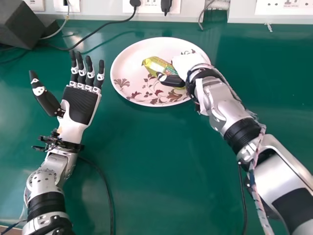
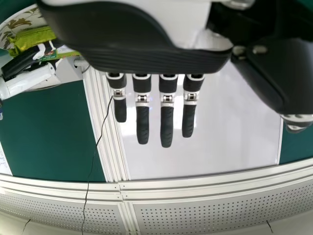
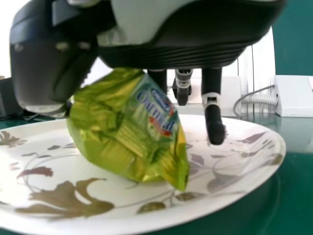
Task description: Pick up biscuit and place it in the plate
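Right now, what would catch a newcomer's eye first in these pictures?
Most likely the shiny green biscuit packet, between thumb and fingers of the right robot hand over the flowered white plate. Next, perhaps, the left robot hand, palm up and open, left of the plate.

Surroundings of the work area. Head view: a green counter [image 1: 156, 171] meets a pale wall fitted with white socket panels [image 1: 288, 7]. Two black plugs [image 1: 135, 3] sit side by side in the middle panel; from the left one, a black cable [image 1: 92, 34] curves leftward over the counter toward a dark, angular box [image 1: 22, 24] at the far left. A pale cable [image 1: 62, 25] descends near this box. Left wrist view: a glossy white panel [image 2: 234, 147], bordered by pale rails [image 2: 220, 178]; perforated panels [image 2: 220, 215] adjoin the rails, crossed by a thin black cord [image 2: 92, 169]. Right wrist view: a ribbed white hose [image 3: 259, 99].
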